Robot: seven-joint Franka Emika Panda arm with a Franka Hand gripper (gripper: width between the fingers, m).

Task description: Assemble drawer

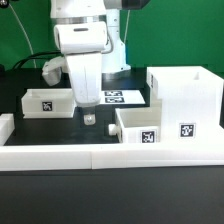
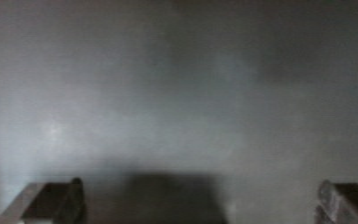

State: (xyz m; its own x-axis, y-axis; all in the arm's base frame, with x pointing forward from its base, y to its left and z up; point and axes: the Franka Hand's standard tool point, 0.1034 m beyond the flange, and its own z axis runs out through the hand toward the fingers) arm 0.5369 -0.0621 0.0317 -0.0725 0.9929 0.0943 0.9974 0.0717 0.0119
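1. White plastic drawer parts sit on the black counter (image 1: 100, 133).
2. The tall box (image 1: 186, 98) stands at the exterior view's right. One tray (image 1: 140, 126) sticks out of its left side.
3. The other tray (image 1: 47, 101) lies at the exterior view's left, well apart from the box.
4. The end effector (image 1: 89, 115) hangs over the bare strip between the trays, near the left tray's edge.
5. In the wrist view its fingers (image 2: 51, 202) are spread wide, with only blurred grey surface between them.
6. The marker board (image 1: 121, 97) lies flat behind that strip.
7. A low border wall (image 1: 100, 155) closes the front edge.
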